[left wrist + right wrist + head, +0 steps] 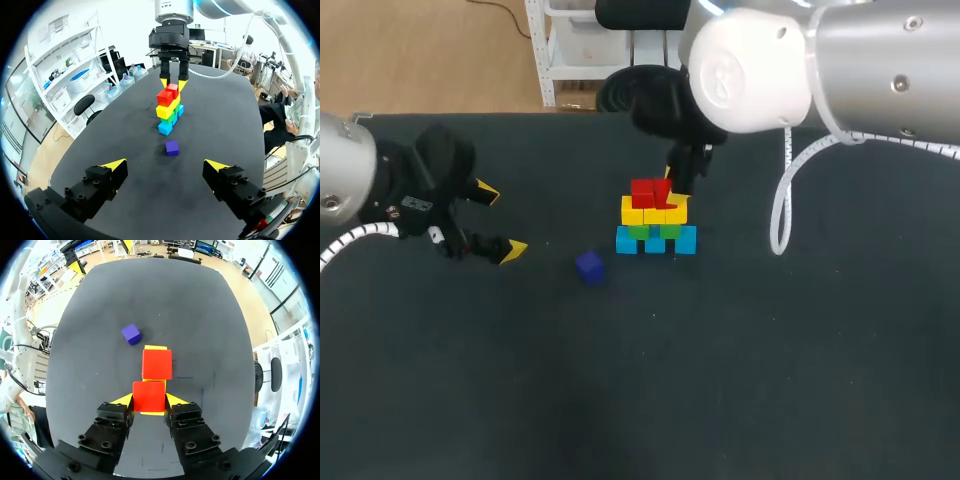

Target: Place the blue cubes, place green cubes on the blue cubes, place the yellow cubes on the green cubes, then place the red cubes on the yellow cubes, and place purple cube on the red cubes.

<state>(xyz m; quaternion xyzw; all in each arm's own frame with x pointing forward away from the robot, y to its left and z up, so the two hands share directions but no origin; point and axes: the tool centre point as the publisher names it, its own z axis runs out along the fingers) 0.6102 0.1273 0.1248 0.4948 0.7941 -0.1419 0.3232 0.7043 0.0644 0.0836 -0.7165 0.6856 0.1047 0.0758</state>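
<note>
A cube stack stands mid-table: blue cubes [656, 241] at the bottom, green cubes [654, 231] on them, then yellow cubes [654, 212]. One red cube [642, 192] rests on the yellow layer. My right gripper [672, 186] comes down from above and is shut on a second red cube [149, 396], right beside the first red cube [157, 364] and over the yellow cubes. The purple cube [589, 266] lies alone on the table left of the stack's front. My left gripper [498, 222] hangs open at the left, empty, with the purple cube [172, 147] ahead of it.
The black table [740, 380] has bare room in front of and to the right of the stack. My right arm's white cable [782, 215] hangs down just right of the stack.
</note>
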